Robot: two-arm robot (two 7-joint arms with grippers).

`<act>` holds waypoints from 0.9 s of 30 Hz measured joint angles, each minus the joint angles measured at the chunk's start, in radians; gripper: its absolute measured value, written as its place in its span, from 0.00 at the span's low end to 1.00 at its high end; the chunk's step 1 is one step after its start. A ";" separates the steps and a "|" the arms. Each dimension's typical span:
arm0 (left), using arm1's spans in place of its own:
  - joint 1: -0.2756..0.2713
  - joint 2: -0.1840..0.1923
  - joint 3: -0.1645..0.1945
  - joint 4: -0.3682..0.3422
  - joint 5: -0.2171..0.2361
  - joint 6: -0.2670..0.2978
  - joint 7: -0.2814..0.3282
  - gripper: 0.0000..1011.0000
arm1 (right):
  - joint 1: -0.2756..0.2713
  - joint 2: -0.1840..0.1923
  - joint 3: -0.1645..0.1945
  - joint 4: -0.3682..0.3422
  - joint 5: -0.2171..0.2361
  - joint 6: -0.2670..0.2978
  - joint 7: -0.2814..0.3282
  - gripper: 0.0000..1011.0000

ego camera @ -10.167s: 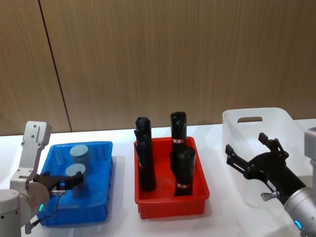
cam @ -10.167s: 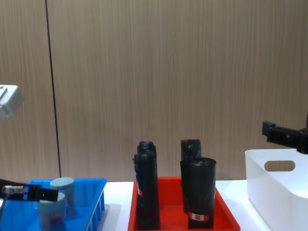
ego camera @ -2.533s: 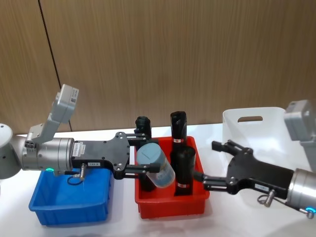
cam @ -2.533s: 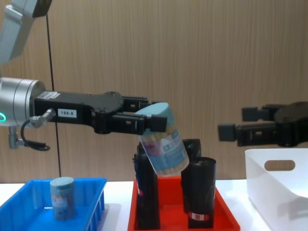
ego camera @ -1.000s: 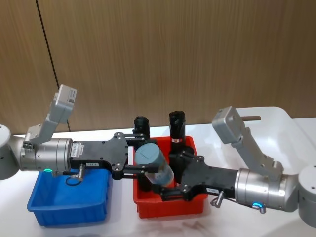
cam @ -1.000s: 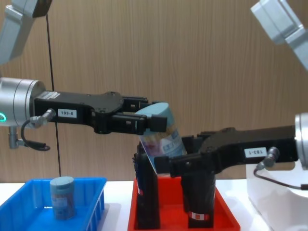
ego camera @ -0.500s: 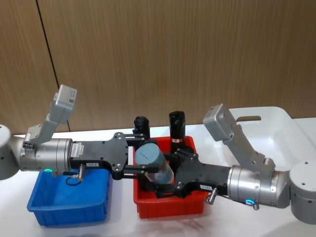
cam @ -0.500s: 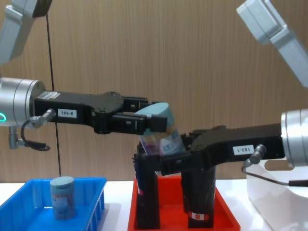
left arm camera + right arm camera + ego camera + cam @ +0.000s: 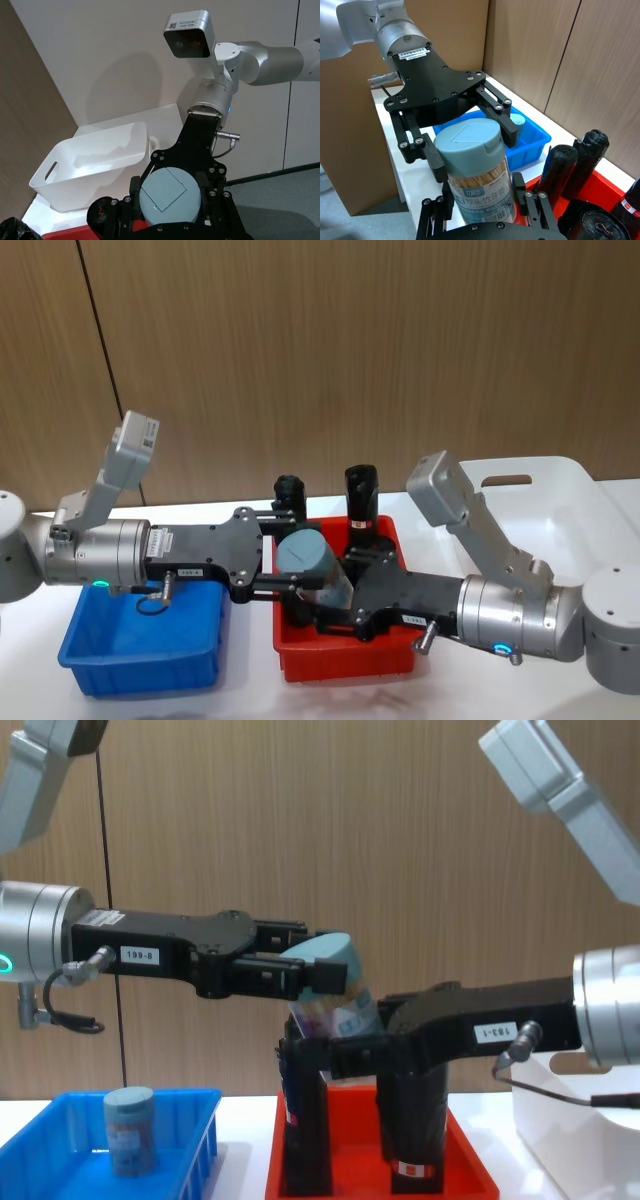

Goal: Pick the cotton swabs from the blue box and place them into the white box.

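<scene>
A clear jar of cotton swabs (image 9: 312, 570) with a pale blue lid hangs tilted above the red tray, and my left gripper (image 9: 295, 558) is shut on its upper part. From the right, my right gripper (image 9: 332, 595) has come in and stands open, its fingers flanking the jar's lower half (image 9: 481, 192). The chest view shows the same jar (image 9: 338, 995) between both grippers. A second jar of cotton swabs (image 9: 130, 1130) stands upright in the blue box (image 9: 60, 1165). The white box (image 9: 560, 490) sits at the far right, behind my right arm.
The red tray (image 9: 340, 662) lies between the two boxes, directly under the held jar, and holds several tall black rolls (image 9: 362, 498) standing upright. A wood-panelled wall closes the back. My right arm's forearm (image 9: 520, 615) stretches across in front of the white box.
My right gripper has slid further left, so its fingers now sit around the jar's lower half. The left gripper has lifted the jar out of the blue box to above the red tray.
</scene>
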 joint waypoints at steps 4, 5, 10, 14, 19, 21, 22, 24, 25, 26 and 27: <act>0.000 0.000 0.000 0.000 0.000 0.000 0.000 0.66 | 0.001 0.001 -0.002 0.000 0.001 0.001 0.000 0.66; 0.000 0.000 0.000 0.000 0.000 0.000 0.000 0.66 | 0.001 0.002 -0.003 -0.001 0.002 0.001 0.000 0.66; 0.000 0.000 0.000 0.000 0.000 0.000 0.000 0.68 | 0.001 0.004 -0.005 -0.002 0.008 0.002 -0.001 0.66; 0.000 0.000 0.000 0.000 0.000 0.000 -0.001 0.80 | 0.001 0.006 -0.006 -0.003 0.010 0.002 -0.002 0.66; 0.000 0.000 0.000 0.000 0.000 0.000 -0.001 0.93 | 0.001 0.010 -0.008 -0.006 0.018 0.002 -0.004 0.66; 0.000 0.000 0.000 0.000 0.000 0.000 -0.001 0.98 | 0.000 0.012 -0.008 -0.008 0.021 0.001 -0.004 0.66; 0.000 0.000 0.000 0.000 0.000 0.000 -0.001 0.99 | -0.001 0.013 -0.008 -0.009 0.024 0.000 -0.005 0.66; 0.000 0.000 0.000 0.000 0.000 0.000 -0.001 0.99 | -0.003 0.017 -0.008 -0.012 0.030 -0.001 -0.007 0.66; 0.000 0.000 0.000 0.000 0.000 0.000 -0.001 0.99 | -0.004 0.018 -0.007 -0.013 0.033 -0.002 -0.008 0.66; 0.000 0.000 0.000 0.000 0.000 0.000 -0.001 0.99 | -0.006 0.021 -0.006 -0.015 0.037 -0.003 -0.009 0.66; 0.000 0.000 0.000 0.000 0.000 0.000 -0.001 0.99 | -0.008 0.023 -0.005 -0.016 0.040 -0.003 -0.011 0.66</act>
